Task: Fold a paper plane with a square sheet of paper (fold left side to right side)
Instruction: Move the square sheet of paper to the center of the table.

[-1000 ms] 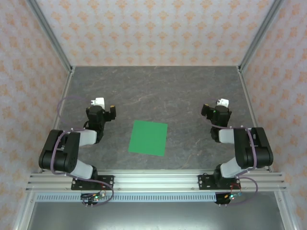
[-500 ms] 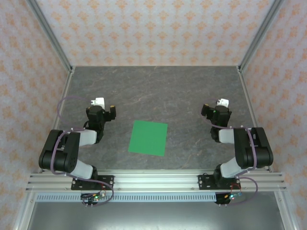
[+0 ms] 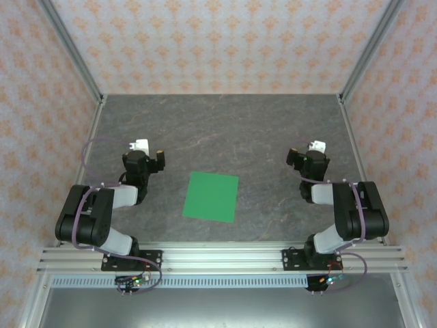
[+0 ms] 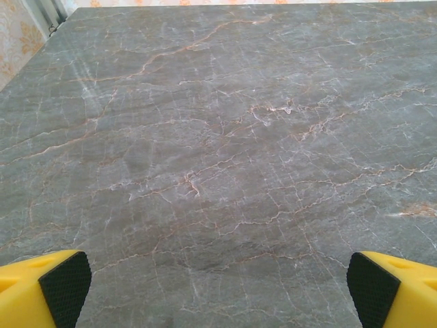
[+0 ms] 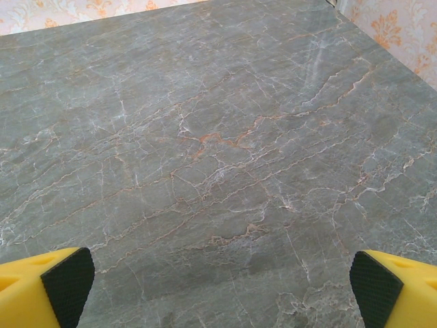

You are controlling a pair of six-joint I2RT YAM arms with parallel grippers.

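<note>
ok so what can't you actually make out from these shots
- Left wrist view: most of the left gripper, cut off by the bottom edge; just the pad tips show.
- Right wrist view: the right gripper, likewise.
- Top view: any crease in the square sheet of paper, too small to tell.

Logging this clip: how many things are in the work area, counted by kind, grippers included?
Green paper sheet: 1, lying flat on the table
Grippers: 2, the left gripper and the right gripper, both open and empty
Total: 3
</note>
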